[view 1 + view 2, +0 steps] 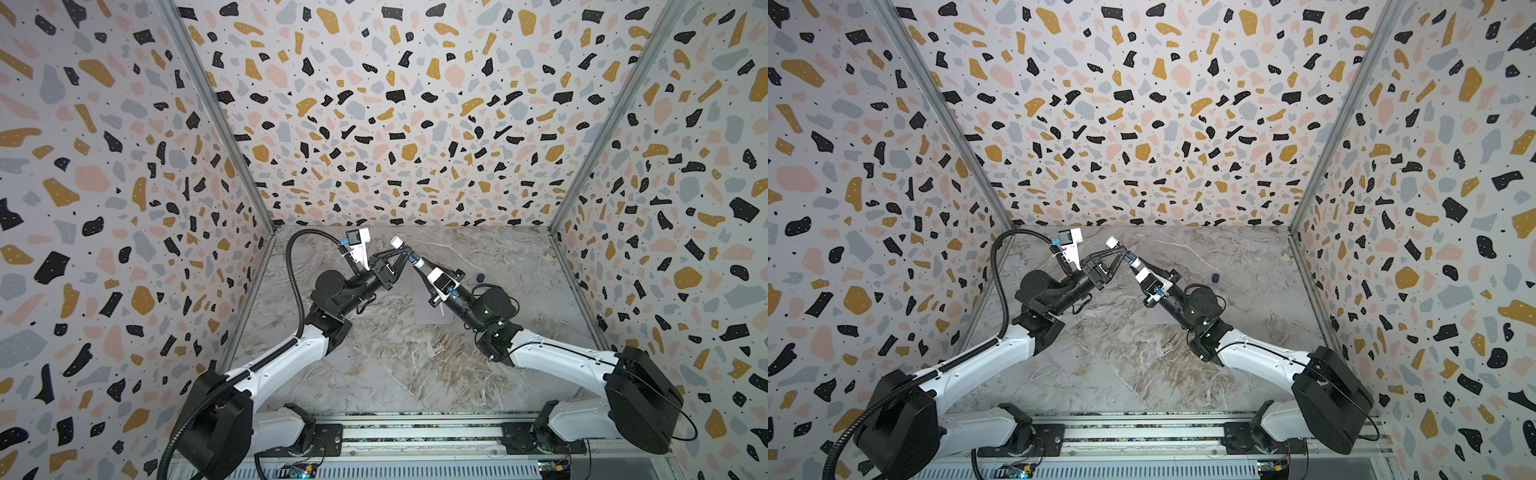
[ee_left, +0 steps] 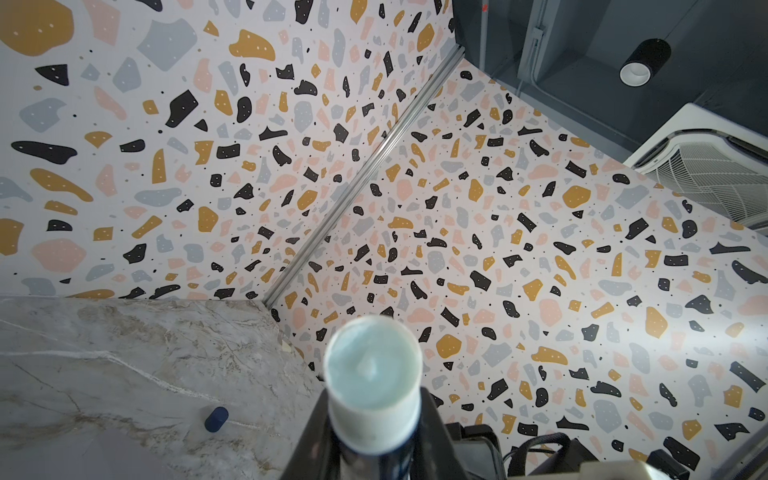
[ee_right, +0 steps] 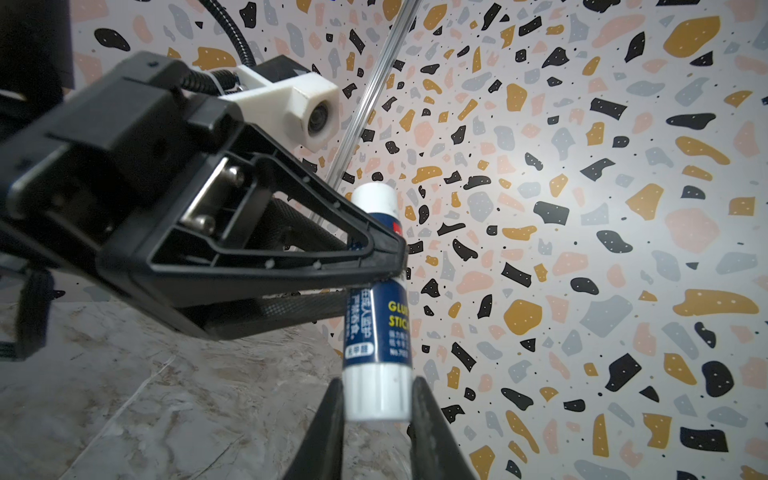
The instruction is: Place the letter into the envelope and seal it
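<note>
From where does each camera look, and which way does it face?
Top views: high overhead, looking down on the table; left gripper and right gripper show.
Left wrist: behind its fingers, facing the glue stick's open end and a wall corner.
Right wrist: behind its fingers, facing the stick's base and the left gripper.
Shared: top and left wrist views show the blue cap.

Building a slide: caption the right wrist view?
Left gripper clamps the glue stick mid-body; right gripper pinches its white end.
</note>
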